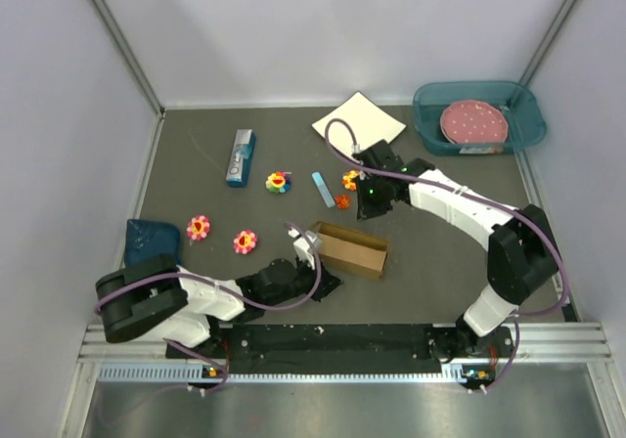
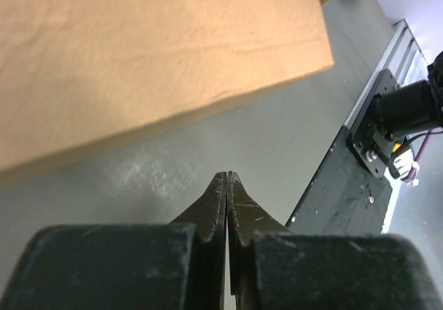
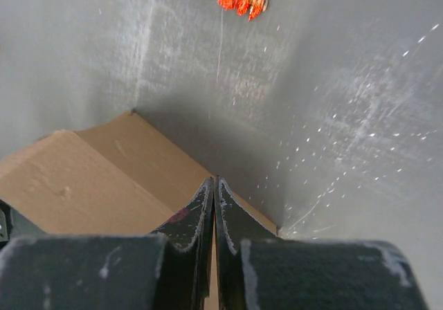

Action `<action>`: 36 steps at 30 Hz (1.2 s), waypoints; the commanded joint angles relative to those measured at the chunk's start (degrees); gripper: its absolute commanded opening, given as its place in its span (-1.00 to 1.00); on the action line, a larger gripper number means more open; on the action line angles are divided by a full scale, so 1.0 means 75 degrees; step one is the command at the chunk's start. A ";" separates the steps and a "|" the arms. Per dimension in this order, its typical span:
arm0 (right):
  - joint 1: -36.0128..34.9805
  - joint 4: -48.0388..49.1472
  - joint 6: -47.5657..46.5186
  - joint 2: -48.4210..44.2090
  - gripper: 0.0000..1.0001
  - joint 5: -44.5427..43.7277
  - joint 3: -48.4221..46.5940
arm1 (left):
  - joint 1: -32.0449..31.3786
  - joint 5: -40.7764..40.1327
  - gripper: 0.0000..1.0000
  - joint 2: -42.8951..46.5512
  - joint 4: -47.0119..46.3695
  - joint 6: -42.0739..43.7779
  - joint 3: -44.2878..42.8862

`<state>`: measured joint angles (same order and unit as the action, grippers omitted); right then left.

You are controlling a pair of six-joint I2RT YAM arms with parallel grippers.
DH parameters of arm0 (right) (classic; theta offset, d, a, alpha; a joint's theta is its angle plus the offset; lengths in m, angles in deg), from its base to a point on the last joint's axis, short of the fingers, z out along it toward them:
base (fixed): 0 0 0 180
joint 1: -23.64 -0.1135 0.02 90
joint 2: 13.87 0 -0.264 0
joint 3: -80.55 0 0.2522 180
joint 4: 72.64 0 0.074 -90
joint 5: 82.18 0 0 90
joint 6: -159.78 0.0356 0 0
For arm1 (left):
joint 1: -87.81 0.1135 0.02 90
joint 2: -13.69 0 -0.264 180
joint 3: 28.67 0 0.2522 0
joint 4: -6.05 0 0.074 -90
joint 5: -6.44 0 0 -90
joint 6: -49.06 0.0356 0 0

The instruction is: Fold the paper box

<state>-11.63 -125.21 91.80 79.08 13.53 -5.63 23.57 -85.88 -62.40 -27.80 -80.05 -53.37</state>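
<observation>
The paper box is a brown cardboard box lying just in front of the middle of the table, its top open. My left gripper sits low on the table at the box's near left corner. It is shut and empty, and the box's brown wall stands a little beyond the tips. My right gripper hovers just behind the box's far right end. It is shut with nothing in it, its tips over the box's edge.
A white square sheet and a teal bin holding a pink disc lie at the back right. A small blue carton, several flower toys and a blue strip are scattered behind the box. A dark blue object is at the left.
</observation>
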 commanded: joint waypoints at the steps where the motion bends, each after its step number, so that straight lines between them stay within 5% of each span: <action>1: -0.0278 0.0287 -0.0159 0.0193 -1.00 0.0035 0.0269 | -0.0035 0.0123 -1.00 -0.0680 -0.1304 0.0000 -0.0580; 21: -0.1005 0.0627 -0.0217 0.0263 -1.00 0.0597 0.1172 | -0.0035 -0.0275 -1.00 -0.1900 -0.1315 0.0153 -0.1424; 36: -0.1028 0.0616 -0.0159 0.0146 -1.00 0.0481 0.1243 | -0.0023 -0.0346 -0.89 -0.1539 -0.1082 0.0258 -0.1401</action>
<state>-18.25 -120.22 90.40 81.16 17.12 3.53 23.02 -87.04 -76.91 -33.59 -79.70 -62.81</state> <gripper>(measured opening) 0.003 0.049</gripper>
